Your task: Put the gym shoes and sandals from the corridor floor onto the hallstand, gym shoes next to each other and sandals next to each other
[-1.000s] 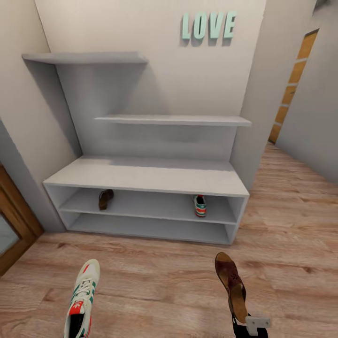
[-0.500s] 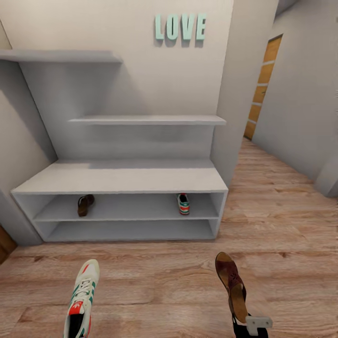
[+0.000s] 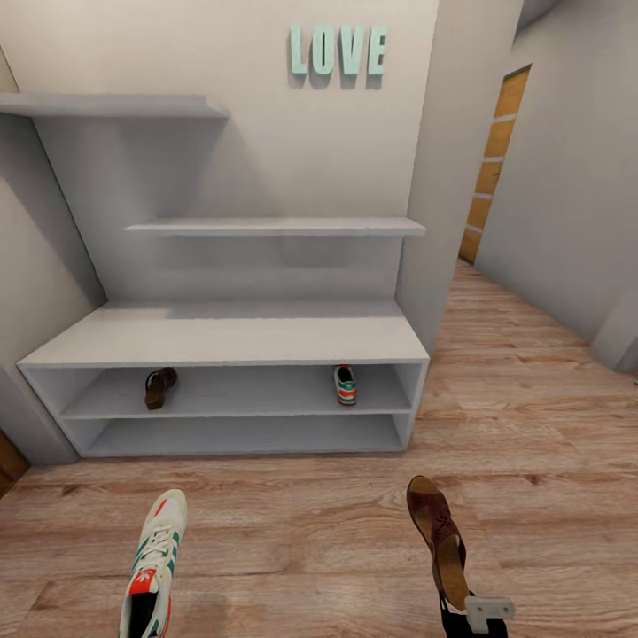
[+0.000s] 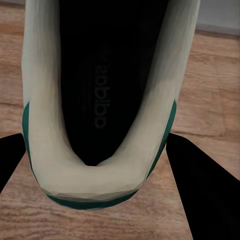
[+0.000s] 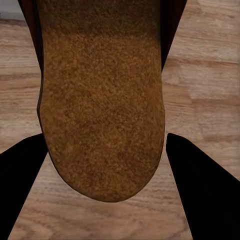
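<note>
A white gym shoe (image 3: 155,560) with green stripes hangs low over the corridor floor (image 3: 301,540), toe pointing at the hallstand. My left gripper (image 4: 100,175) is shut on its heel (image 4: 95,170). My right gripper (image 3: 474,618) is shut on the heel of a brown sandal (image 3: 439,540), whose tan insole (image 5: 102,110) lies between the fingers (image 5: 205,195). The pale grey hallstand (image 3: 230,337) stands ahead. Its upper open shelf holds the other sandal (image 3: 159,387) at the left and the other gym shoe (image 3: 345,385) at the right, far apart.
Stepped grey wall shelves (image 3: 275,227) rise above the bench, under teal "LOVE" letters (image 3: 338,50). A wall corner (image 3: 443,177) flanks the hallstand's right end. The corridor runs on to the right toward a wooden door (image 3: 492,164).
The camera swung right up to half a second ago, so the hallstand sits further left in the picture. Both held shoes keep their place relative to my arms.
</note>
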Tool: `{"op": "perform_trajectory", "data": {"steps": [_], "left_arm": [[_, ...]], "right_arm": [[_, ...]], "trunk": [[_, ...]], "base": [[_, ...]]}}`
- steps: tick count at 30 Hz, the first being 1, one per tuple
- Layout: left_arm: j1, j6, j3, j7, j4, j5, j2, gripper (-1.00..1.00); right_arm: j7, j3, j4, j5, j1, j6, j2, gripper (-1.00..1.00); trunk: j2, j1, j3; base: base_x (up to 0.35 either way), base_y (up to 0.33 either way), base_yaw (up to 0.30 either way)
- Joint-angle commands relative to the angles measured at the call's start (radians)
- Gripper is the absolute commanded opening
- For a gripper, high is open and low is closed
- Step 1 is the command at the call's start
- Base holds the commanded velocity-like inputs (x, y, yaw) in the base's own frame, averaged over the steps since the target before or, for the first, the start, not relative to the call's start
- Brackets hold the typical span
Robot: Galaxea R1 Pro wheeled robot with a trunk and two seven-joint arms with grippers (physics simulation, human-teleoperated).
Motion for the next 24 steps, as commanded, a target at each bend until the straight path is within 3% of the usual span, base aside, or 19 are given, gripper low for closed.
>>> {"op": "perform_trajectory", "data": {"steps": [1, 24], "left_arm": [[-0.001, -0.004, 0.008, -0.004, 0.001, -0.010, -0.001, -1.00], [-0.001, -0.003, -0.004, -0.004, 0.001, -0.021, -0.002, -1.00]], "right_arm": [[-0.008, 0.001, 0.001, 0.008, -0.001, -0.001, 0.001, -1.00], [-0.008, 0.000, 0.002, 0.008, 0.000, -0.001, 0.005, -1.00]], "trunk": [[0.000, 0.000, -0.001], [0.000, 0.000, -0.001]], "base": [[0.000, 0.000, 0.000], [0.000, 0.000, 0.000]]}}
